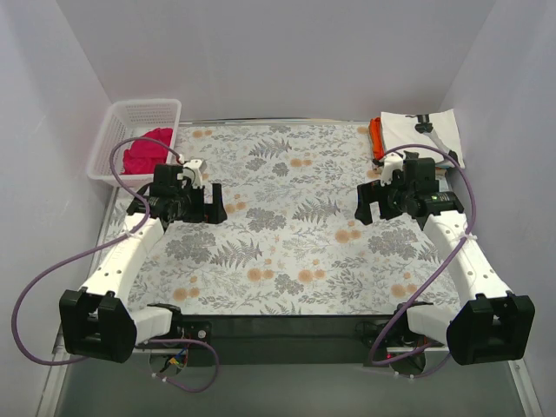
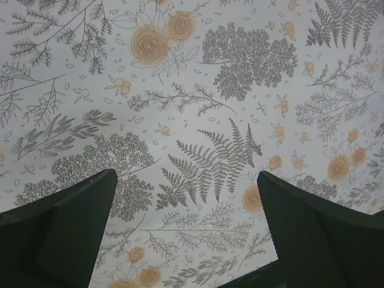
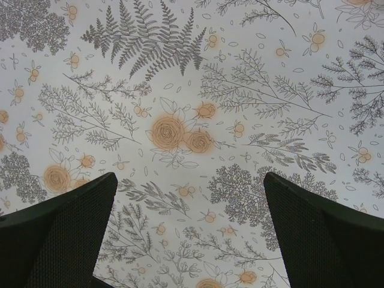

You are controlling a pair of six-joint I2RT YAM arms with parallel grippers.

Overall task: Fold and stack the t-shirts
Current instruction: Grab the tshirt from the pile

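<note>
Both arms are over the table. We see the left gripper (image 1: 211, 203) hovering above the left part of the floral tablecloth (image 1: 287, 248), jaws spread wide, released. In the left wrist view its two dark fingers (image 2: 60, 234) sit at the bottom corners, with only fern and rose print between them. The right gripper (image 1: 368, 201) is the same on the right side: jaws wide apart, released. In the right wrist view its fingers (image 3: 324, 240) frame only printed cloth as well.

Shirts:
- The crimson-pink shirt (image 1: 146, 150) is crumpled, unfolded, inside the white mesh basket (image 1: 143, 108) at the far left corner of the table. It lies just beyond the left gripper and apart from it.
- The white shirt (image 1: 427, 132) with black print lies flat at the far right corner, folded roughly square.
- The orange shirt (image 1: 374, 137) is under the white one. We only see an orange strip sticking out along the white shirt's left edge, so we cannot tell how neatly it is folded.

That pile is just behind the right gripper. From the top view we cannot tell whether the wrist is above the near edge of the pile or short of it.

A purple cable (image 1: 52, 282) loops out wide from the left arm's base up to its wrist, and a matching one runs along the right arm. White walls (image 1: 278, 52) close in the table at the back and on both sides.
</note>
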